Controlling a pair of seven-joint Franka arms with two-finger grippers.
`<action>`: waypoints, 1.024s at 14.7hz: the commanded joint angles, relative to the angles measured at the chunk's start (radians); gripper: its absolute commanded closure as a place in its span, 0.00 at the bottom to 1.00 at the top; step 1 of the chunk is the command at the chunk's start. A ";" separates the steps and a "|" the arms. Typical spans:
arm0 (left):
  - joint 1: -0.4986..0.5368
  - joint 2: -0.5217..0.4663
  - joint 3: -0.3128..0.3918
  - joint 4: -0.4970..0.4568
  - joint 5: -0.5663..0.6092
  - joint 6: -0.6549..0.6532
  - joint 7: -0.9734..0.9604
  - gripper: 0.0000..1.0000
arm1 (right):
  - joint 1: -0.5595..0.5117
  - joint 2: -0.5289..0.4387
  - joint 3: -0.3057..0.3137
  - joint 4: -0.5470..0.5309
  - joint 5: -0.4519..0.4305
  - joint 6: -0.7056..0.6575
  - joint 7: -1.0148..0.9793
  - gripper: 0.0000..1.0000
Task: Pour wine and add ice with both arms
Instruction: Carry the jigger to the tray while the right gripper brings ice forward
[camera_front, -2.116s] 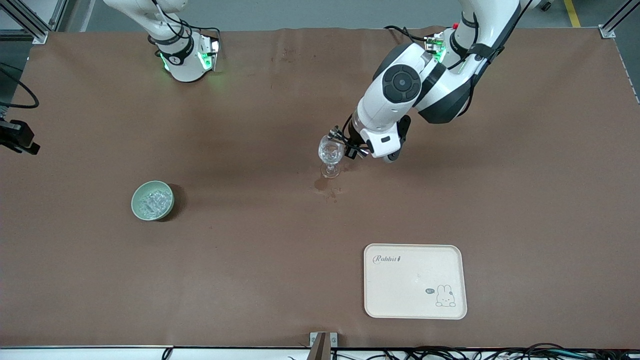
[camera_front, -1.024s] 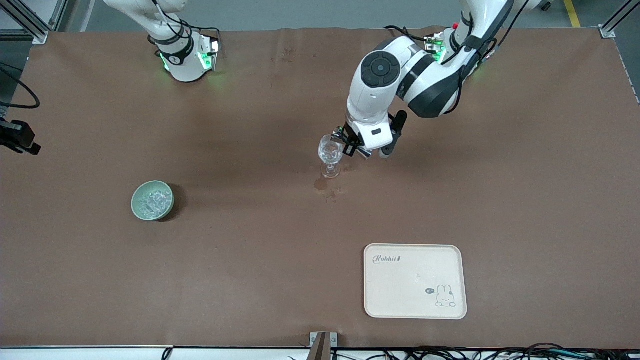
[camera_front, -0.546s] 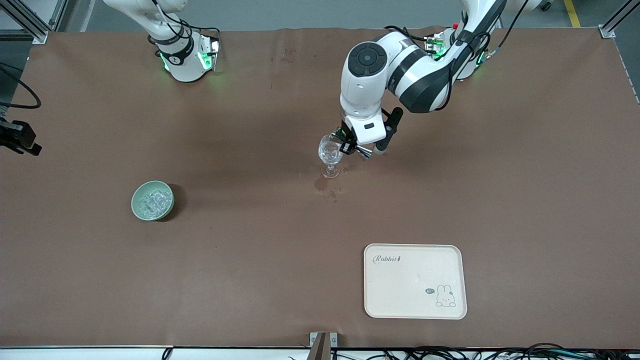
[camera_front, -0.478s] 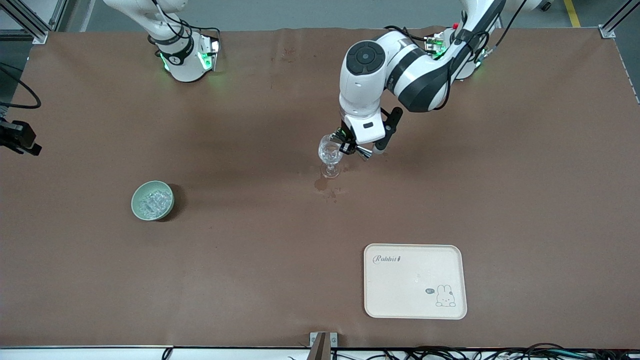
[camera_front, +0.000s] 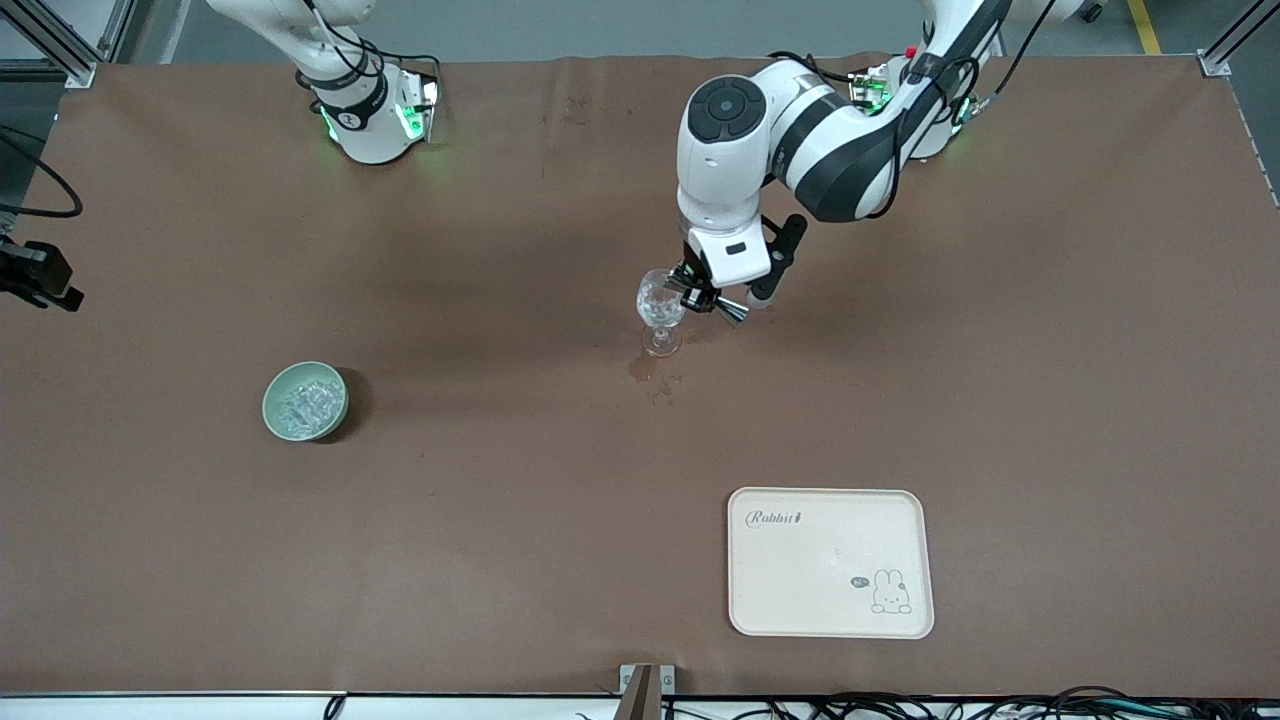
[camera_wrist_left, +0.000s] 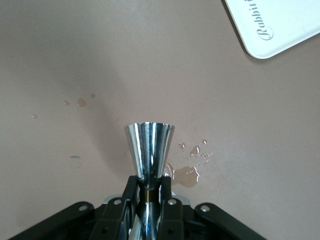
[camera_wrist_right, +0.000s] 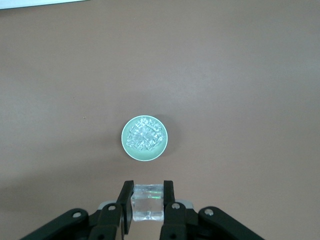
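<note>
Left gripper (camera_front: 706, 297), centre of the front frame just above the middle, pinches a steel jigger (camera_wrist_left: 149, 157) by its narrow waist; in the left wrist view the jigger's cone fills the lower centre, jaws clamped on the neck. The jigger lies tipped beside the bowl of the wine glass (camera_front: 661, 310), which stands on the table (camera_front: 500, 520) with a wet stain (camera_front: 652, 376) just below its foot. Near edge first: a cream tray (camera_front: 830, 562) with a rabbit print, lower right of the front frame, nothing on it. Mid-left sits a green bowl (camera_front: 305, 401) holding the ice (camera_front: 307, 404). Right gripper (camera_wrist_right: 146, 200) is at the left edge of the front frame; its wrist view shows it high over that bowl, fingers (camera_wrist_right: 167, 197) closed on one clear cube (camera_wrist_right: 146, 201), lower centre. Judgement: pouring step in hand or near its end. Next move calls for righting the jigger and clearing the glass, then bringing the cube over the rim.
</note>
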 joint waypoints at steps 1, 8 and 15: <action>0.013 0.065 0.002 0.094 -0.145 -0.029 0.022 0.99 | 0.008 0.010 0.014 0.017 0.001 -0.012 0.066 1.00; 0.242 0.163 0.007 0.269 -0.518 -0.052 0.194 0.98 | 0.014 0.010 0.081 0.012 0.003 -0.044 0.158 1.00; 0.472 0.430 0.007 0.495 -0.724 0.008 0.428 0.97 | 0.030 0.045 0.386 0.008 0.004 -0.063 0.596 1.00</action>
